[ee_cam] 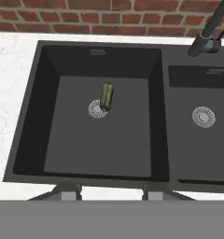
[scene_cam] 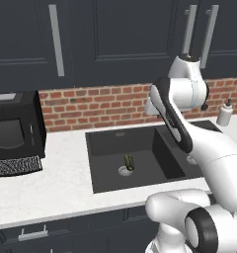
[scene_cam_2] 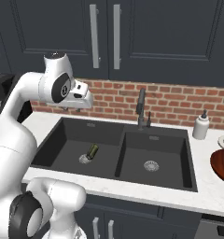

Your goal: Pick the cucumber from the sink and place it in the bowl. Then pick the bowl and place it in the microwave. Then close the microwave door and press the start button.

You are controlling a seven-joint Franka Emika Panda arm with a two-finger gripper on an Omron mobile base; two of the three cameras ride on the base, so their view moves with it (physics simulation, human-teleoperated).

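Note the fingers point(ee_cam: 67, 189) standing apart low in the hand view, with nothing between them. Look ahead of and below them to find the cucumber point(ee_cam: 107, 96), well apart, on the floor of the left basin of the sink point(ee_cam: 25, 116). Note one end resting at the round drain point(ee_cam: 97, 109). Read its long axis as running away from the fingers, roughly square to the line between the tips, so expect little wrist roll on descent. Locate the bowl point(scene_cam_2: 223, 165) on the countertop right of the sink. Farther off, find the faucet point(ee_cam: 207, 37) and the brick wall point(ee_cam: 109, 18). Report no legible writing or brand.
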